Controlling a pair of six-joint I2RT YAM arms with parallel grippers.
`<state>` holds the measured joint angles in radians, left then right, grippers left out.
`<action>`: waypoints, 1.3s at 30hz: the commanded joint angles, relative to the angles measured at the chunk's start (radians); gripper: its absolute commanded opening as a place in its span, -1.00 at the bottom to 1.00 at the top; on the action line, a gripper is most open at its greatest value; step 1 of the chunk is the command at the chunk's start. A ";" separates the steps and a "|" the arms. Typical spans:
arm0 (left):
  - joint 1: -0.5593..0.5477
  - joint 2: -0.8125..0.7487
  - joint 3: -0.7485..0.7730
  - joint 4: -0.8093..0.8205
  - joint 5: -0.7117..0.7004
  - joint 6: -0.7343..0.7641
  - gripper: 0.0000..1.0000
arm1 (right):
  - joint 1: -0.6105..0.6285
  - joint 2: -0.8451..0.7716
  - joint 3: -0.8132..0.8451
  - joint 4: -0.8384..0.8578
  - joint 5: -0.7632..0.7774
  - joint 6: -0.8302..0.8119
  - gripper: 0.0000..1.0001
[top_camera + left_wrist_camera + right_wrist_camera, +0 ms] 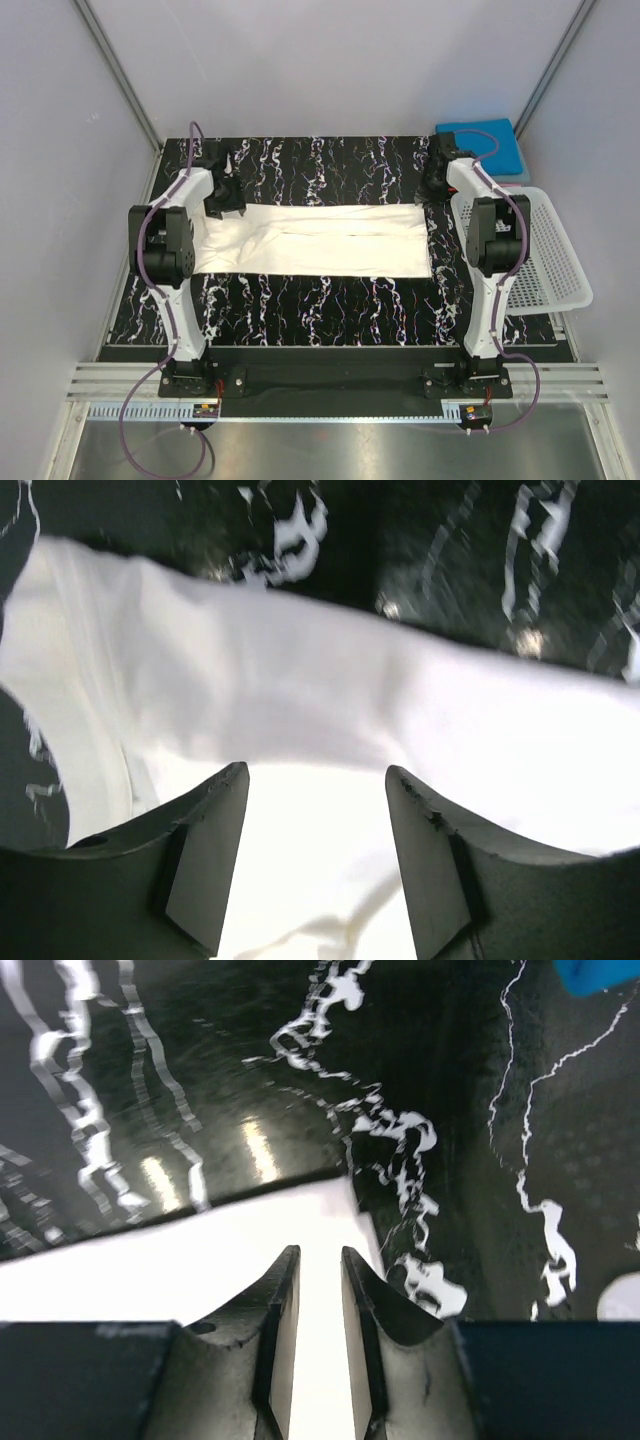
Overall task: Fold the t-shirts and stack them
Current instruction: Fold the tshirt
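A white t-shirt (pixel 320 240) lies folded into a long band across the black marbled table (pixel 320 300). My left gripper (pixel 225 197) hangs over the band's far left end. In the left wrist view that gripper (pixel 318 775) is open, jaws wide apart above the white cloth (pixel 300 700). My right gripper (pixel 435 187) sits at the far right corner of the shirt. In the right wrist view it (pixel 320 1252) is open by a narrow gap, with white cloth (pixel 150 1270) showing between and below the jaws. A folded blue t-shirt (pixel 485 142) rests at the back right corner.
A white lattice basket (pixel 540 250) stands on the table's right side, beside the right arm. Grey walls close in the back and sides. The blue t-shirt (pixel 600 975) shows at the top right of the right wrist view.
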<state>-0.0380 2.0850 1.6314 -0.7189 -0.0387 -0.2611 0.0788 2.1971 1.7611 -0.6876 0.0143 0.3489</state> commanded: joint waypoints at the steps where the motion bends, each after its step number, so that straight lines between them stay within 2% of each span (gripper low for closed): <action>1: -0.049 -0.176 -0.077 0.016 -0.001 0.048 0.25 | 0.021 -0.155 0.008 -0.006 -0.057 0.005 -0.38; 7: -0.056 -0.301 -0.258 0.001 0.014 0.005 0.24 | 0.140 -0.217 -0.022 0.022 -0.152 -0.020 -0.34; 12: -0.046 -0.315 -0.366 -0.013 0.002 -0.020 0.19 | 0.259 -0.189 -0.009 0.091 -0.273 -0.047 -0.33; 15: -0.005 -0.330 -0.424 0.031 0.114 -0.035 0.14 | 0.325 -0.148 0.012 0.155 -0.416 -0.073 -0.35; 17: 0.035 -0.342 -0.439 0.045 0.186 -0.040 0.09 | 0.354 -0.103 0.040 0.181 -0.512 -0.106 -0.39; 19: 0.059 -0.355 -0.444 0.038 0.192 -0.032 0.07 | 0.390 -0.053 0.060 0.223 -0.615 -0.134 -0.41; 22: 0.070 -0.368 -0.447 0.035 0.195 -0.004 0.07 | 0.438 0.030 0.139 0.230 -0.691 -0.172 -0.41; 29: 0.075 -0.362 -0.447 0.041 0.229 0.029 0.00 | 0.506 0.217 0.408 0.230 -0.769 -0.146 -0.35; 35: 0.075 -0.345 -0.450 0.056 0.289 0.054 -0.02 | 0.529 0.335 0.529 0.238 -0.823 -0.140 -0.25; 39: 0.075 -0.338 -0.444 0.056 0.298 0.057 -0.04 | 0.536 0.378 0.552 0.292 -0.866 -0.122 -0.19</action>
<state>0.0368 1.7569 1.1816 -0.6861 0.2146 -0.2276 0.6083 2.5534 2.2646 -0.4580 -0.7849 0.2211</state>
